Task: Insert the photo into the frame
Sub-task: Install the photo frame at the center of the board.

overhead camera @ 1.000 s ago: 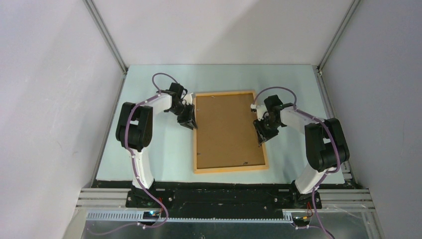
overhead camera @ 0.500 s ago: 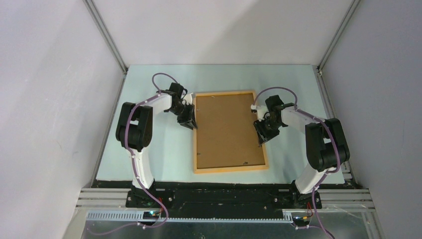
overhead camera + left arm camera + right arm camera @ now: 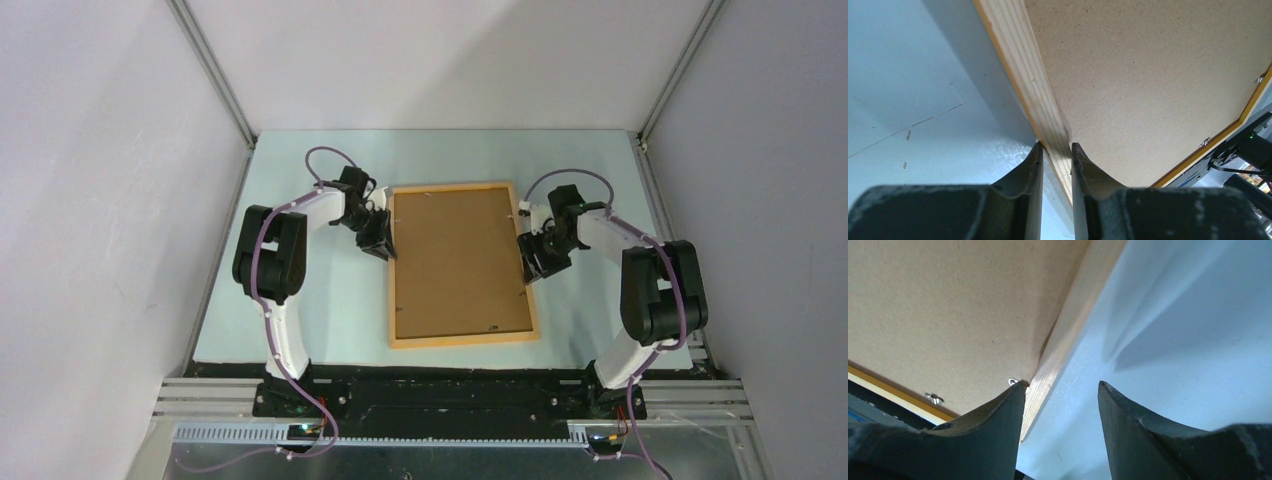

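Pale blue-green table; frame lies flat at centre, back up, brown backing board showing

No lettering, label, brand mark, number or sign is made out in any view; none is read on the frame or the backing board.

Right gripper: jaws apart, nothing pinched; two dark fingers rise from the bottom edge.
Frame: pale wood rail runs diagonally; its near end sits in the gap, just beside the inner finger.
Backing board: plain brown, fills the upper left.
Clips: two small metal tabs near the board's edge.
Table: light blue, streaked with shadow.
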{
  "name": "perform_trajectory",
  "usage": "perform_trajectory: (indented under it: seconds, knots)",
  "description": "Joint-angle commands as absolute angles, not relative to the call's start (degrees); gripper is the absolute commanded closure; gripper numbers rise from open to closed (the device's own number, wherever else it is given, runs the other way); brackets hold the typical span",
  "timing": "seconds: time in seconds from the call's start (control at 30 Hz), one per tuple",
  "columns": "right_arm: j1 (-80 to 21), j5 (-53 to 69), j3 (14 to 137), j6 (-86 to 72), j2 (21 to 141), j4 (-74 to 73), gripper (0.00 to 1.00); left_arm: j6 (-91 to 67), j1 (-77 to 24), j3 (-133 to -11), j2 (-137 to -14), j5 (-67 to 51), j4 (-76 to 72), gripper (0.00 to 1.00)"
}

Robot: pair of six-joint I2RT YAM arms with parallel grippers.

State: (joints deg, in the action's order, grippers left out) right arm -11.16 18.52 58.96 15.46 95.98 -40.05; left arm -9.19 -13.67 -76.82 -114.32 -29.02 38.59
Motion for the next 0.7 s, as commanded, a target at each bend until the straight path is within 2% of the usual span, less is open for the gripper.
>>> perform_trajectory:
  seconds: [0.0, 0.4, 0.67]
  knots:
    - [-9.37, 21.80, 63.93, 13.26, 94.75, -40.63, 0.39, -9.32, -13.32, -76.77, -111.35, -34.71, 38.73, 1.00]
    - [-9.79, 23.05, 74.44, 10.09, 105.82, -40.12, 0.37, -8.88, -13.32, -76.81, -110.99, -34.84, 38.68, 1.00]
    - [-10.50, 20.27, 77.19, 10.43, 109.45, -39.28, 0.41, -8.66, -13.31, -76.71, -110.84, -34.90, 38.72, 1.00]
